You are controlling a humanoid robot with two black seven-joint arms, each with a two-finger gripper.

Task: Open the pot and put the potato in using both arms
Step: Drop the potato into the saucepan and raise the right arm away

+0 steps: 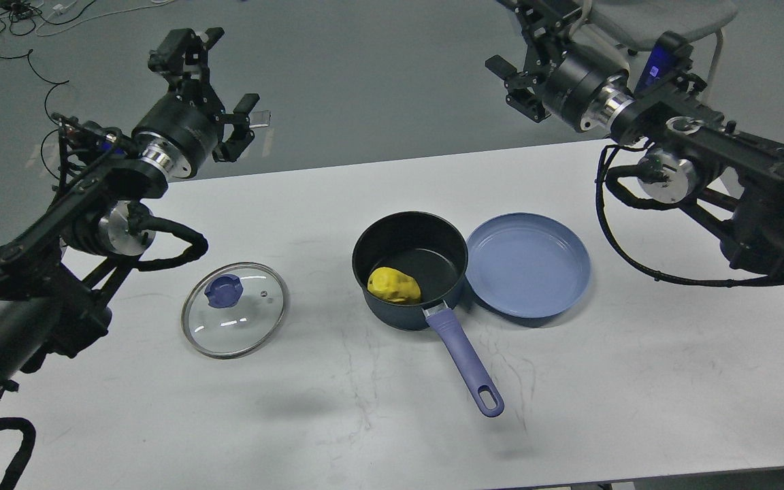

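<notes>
The dark pot (402, 318) with a purple handle (465, 361) stands open at the table's middle. The yellow potato (394, 286) lies inside it, at the near side of the bottom. The glass lid (249, 320) with a blue knob (224, 290) lies flat on the table, left of the pot. My left gripper (218, 75) is open and empty, raised beyond the table's far left edge. My right gripper (518, 37) is open and empty, raised high at the back right, partly cut off by the top edge.
A blue plate (528, 265) lies against the pot's right side. The white table (365, 422) has bare room in front. A grey chair (657, 17) stands on the floor behind the right arm. Cables (38, 20) lie on the floor at the back left.
</notes>
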